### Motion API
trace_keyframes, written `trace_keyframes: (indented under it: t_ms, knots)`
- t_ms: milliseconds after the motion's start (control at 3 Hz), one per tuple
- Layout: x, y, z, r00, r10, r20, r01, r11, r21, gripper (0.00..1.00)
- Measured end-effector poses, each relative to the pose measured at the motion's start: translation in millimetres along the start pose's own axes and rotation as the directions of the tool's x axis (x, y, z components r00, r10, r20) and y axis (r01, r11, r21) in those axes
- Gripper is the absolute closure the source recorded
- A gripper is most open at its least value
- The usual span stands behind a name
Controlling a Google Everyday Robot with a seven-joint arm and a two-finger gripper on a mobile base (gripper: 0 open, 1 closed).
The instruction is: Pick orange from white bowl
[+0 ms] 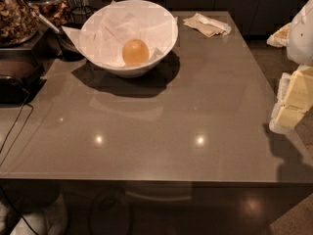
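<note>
The orange [135, 52] is round, so it has no long axis to speak of, and no stem end shows to say which way it points. It sits low inside the white bowl [128, 71], towards the near wall and a little right of the middle, resting on the crumpled white paper [117, 26] that lines the bowl. Its skin is smooth and a dull yellow-orange, brighter on top, and it is far smaller than the bowl around it.

The bowl stands on the grey bench [171, 126] in the far-left part, close to the far edge, and throws a dark shadow towards the near side. To its left the way is crowded with glass jars [17, 13], a dark box [17, 84] and a black cable [14, 131] that trails over the left edge. A crumpled beige napkin [206, 24] lies near the far edge, just right of the bowl and apart from it.

The claw [292, 104] hangs at the right border of the view, about level with the bench's right edge, well apart from the bowl and partly cut off. It is open. Between it and the bowl runs a broad stretch of bare, glossy bench top, open on the near and right sides.
</note>
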State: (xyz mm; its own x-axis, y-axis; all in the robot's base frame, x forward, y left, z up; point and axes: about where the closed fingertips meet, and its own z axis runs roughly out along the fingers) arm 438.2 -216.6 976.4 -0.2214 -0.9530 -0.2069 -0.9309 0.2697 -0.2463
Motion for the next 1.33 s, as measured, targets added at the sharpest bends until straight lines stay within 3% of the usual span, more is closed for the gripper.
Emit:
trace_keyframes:
  t_ms: [667,1000,1333]
  knots:
    - [-3.7,-7.2,-1.0,1.0,0.03,0.009,-0.03,0.9995,-0.006,0.0]
    - [-24.9,-28.8,7.7,0.995,0.086,0.046,-0.083,0.9934,-0.08,0.0]
    - [-56.3,-66.4,12.6,0.99,0.113,0.081,-0.103,0.9874,-0.12,0.0]
